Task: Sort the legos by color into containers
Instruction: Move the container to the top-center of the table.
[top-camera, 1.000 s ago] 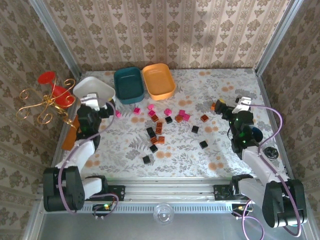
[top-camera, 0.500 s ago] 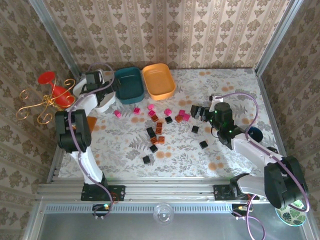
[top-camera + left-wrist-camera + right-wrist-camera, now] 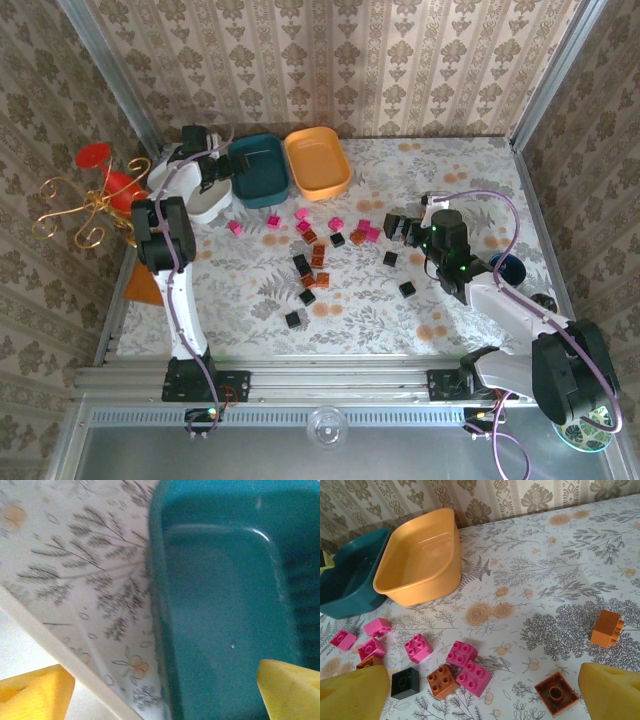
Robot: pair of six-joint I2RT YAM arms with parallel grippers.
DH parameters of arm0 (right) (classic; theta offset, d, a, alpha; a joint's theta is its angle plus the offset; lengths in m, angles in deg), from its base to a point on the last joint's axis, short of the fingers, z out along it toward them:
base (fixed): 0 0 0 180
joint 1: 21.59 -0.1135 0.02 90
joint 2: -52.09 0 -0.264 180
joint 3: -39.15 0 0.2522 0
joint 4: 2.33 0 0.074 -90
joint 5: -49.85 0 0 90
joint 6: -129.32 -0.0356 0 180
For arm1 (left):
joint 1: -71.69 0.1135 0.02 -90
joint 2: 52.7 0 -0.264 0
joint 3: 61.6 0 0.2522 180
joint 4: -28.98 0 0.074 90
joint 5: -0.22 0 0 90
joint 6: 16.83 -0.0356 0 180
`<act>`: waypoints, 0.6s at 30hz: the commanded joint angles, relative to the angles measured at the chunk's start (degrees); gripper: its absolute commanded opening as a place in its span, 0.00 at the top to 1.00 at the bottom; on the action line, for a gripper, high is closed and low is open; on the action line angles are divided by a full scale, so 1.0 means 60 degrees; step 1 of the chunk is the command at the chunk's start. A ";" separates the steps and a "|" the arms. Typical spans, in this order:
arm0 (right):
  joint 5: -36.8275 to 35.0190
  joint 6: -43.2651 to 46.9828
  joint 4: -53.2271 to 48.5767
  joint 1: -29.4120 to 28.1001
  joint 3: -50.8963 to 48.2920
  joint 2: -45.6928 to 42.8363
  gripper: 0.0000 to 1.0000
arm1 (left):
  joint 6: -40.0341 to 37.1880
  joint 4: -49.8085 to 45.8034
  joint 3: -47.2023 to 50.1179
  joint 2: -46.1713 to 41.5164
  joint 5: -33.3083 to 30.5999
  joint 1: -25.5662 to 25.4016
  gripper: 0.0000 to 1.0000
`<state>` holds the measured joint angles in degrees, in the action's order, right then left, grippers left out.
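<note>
3 trays [image 3: 318, 160], approx 20 legos [image 3: 335, 223] (3 colours)

Both the left arm [image 3: 158, 235] and the right arm [image 3: 505, 300] have pale grey-white links between chunky black joint housings. A thin purple cable [image 3: 172, 300] trails along each. Small green lights glow on the right arm's black wrist housing. The left gripper [image 3: 222, 168] and right gripper [image 3: 397, 225] are black. Each wrist view shows blunt yellow fingers [image 3: 32, 692] [image 3: 612, 690] at 7 and 5 o'clock.
</note>
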<state>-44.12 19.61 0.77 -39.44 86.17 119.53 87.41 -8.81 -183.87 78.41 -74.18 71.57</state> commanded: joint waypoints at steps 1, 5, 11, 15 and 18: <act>-0.0262 0.0079 0.0006 -0.0019 -0.0145 -0.0115 0.02 | -0.1032 -0.1056 -0.0172 -0.0036 0.0747 -0.0430 0.08; -0.0302 0.0077 -0.0007 -0.0015 -0.0151 -0.0060 0.01 | -0.1908 -0.1667 -0.0017 -0.0254 0.0388 -0.0959 0.14; -0.0293 0.0009 -0.0004 -0.0023 -0.0104 0.0151 0.01 | -0.2162 -0.1158 0.1034 -0.0935 0.0696 -0.1317 0.17; -0.0233 -0.0043 -0.0056 -0.0019 -0.0049 0.0258 0.01 | -0.1774 -0.0875 0.0740 -0.0859 0.0638 -0.1122 0.16; -0.0232 -0.0030 -0.0110 -0.0036 -0.0035 0.0246 0.01 | -0.1515 -0.1017 0.0016 -0.0363 0.0480 -0.0950 0.15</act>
<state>-44.42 19.57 0.44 -39.44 86.17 120.88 77.31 -14.96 -179.20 76.05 -71.15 64.14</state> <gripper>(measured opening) 0.986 0.851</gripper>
